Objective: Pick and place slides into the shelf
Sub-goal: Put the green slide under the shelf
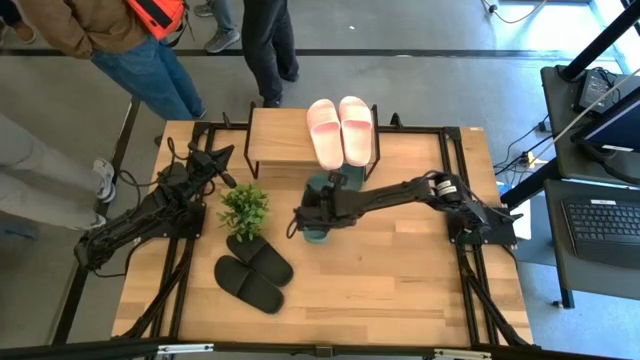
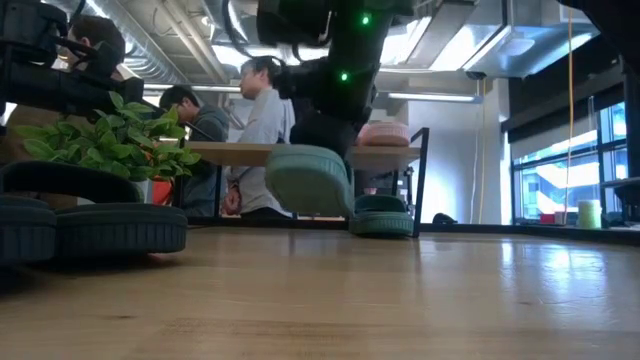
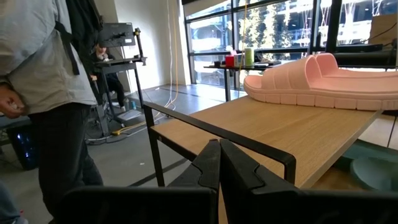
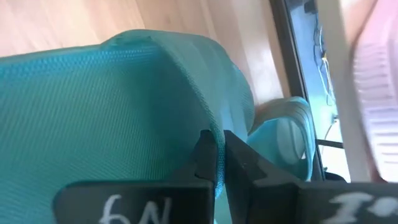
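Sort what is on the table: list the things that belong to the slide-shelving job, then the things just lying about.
Job: pink slides on the shelf; green slide held off the table by the right gripper; second green slide under the shelf; black slides.

Lying about: potted plant.

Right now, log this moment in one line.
right gripper: shut on green slide, lifted | left gripper: shut, idle by shelf | pink pair: on shelf

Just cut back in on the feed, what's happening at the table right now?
The right hand is shut on a green slide, holding it off the table in front of the shelf. The other green slide lies under the shelf. The pink pair sits on top, the black pair is still on the table. The left hand waits shut near the shelf's corner.
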`<state>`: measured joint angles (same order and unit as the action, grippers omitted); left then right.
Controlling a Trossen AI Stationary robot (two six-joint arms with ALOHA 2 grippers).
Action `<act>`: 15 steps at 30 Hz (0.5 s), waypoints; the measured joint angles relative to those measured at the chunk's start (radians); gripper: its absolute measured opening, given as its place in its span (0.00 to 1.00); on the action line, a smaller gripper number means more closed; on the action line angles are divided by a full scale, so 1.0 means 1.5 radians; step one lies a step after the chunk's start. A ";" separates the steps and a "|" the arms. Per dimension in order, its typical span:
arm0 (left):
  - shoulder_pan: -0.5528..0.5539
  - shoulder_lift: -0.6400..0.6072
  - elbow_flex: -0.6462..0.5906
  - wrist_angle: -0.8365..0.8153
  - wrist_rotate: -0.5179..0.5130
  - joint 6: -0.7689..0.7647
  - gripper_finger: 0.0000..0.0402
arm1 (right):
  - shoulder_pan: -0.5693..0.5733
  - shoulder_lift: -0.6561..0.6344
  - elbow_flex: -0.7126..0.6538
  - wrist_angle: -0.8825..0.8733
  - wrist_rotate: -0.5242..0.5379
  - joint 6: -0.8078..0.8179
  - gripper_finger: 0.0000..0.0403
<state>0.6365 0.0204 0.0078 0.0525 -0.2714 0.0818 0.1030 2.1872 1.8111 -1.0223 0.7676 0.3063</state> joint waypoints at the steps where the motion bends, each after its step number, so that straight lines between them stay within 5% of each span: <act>1: 0.000 0.000 0.000 0.000 0.000 0.000 0.00 | -0.003 0.002 0.000 0.001 0.000 -0.002 0.03; 15: 0.000 0.000 0.000 0.000 0.000 0.000 0.00 | -0.036 0.027 -0.001 0.027 0.002 -0.038 0.03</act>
<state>0.6361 0.0204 0.0077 0.0525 -0.2714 0.0822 0.0485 2.2284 1.8103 -0.9821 0.7709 0.2494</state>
